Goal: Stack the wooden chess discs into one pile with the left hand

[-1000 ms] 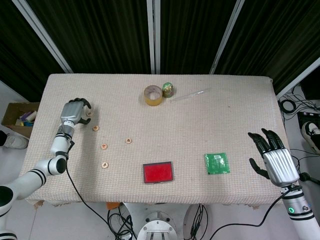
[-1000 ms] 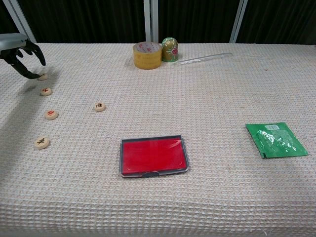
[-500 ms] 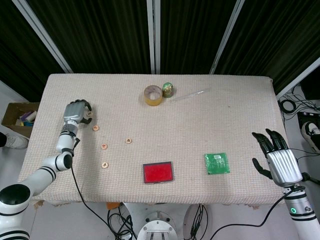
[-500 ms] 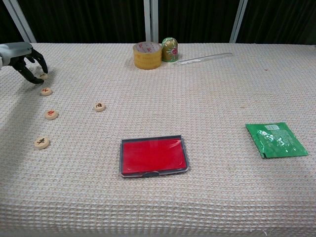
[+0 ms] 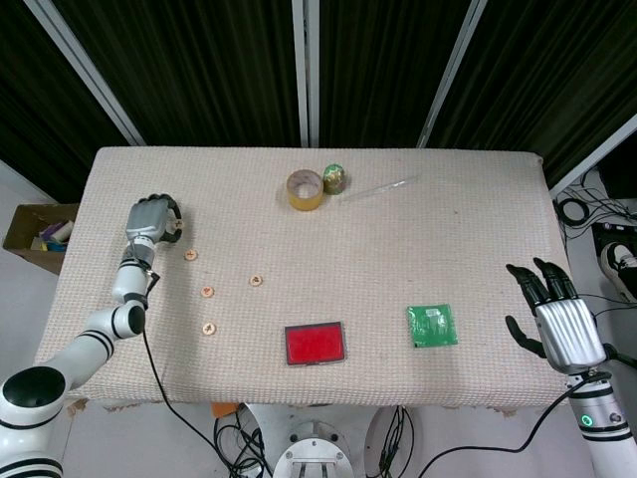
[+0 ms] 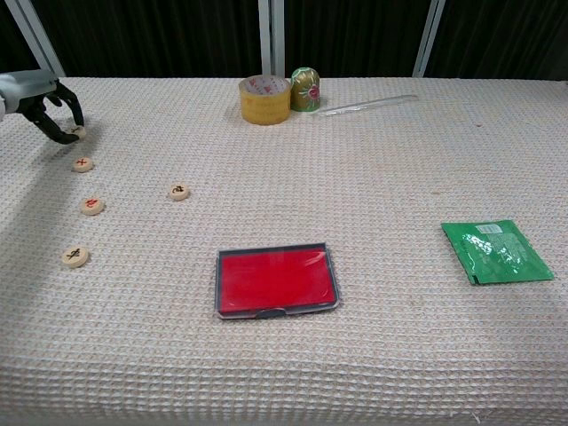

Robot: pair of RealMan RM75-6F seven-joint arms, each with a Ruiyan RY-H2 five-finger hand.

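Four wooden chess discs lie flat and apart on the woven surface [image 6: 373, 355] toward its left side: one near the left hand [image 6: 82, 164], another below it [image 6: 91, 206], a third closest to the front edge [image 6: 75, 256], and one off to the right of them [image 6: 179, 191]. None rests on another. A fifth disc [image 6: 78, 132] sits at the far left, pinched in the fingertips of the left hand [image 5: 151, 221], whose dark fingers curl down around it; from the head view the disc shows as a pale spot at the edge of the curled fingers. Whether that disc touches the cloth I cannot tell.

The right hand [image 5: 557, 319] hangs off the right end of the surface, fingers spread and holding nothing.

At the far side stands a roll of yellow tape [image 6: 264, 98] with a small gold and green egg-shaped object [image 6: 306, 89] just beside it on the right, and a clear plastic tube [image 6: 368, 105] lies at a slant beyond that. Nearer the front, roughly central, a red rectangular case with a dark rim [image 6: 277, 280] lies flat, and a green foil packet [image 6: 496, 251] lies well to its right. A cardboard box [image 5: 37, 235] sits on the floor past the left end of the surface.
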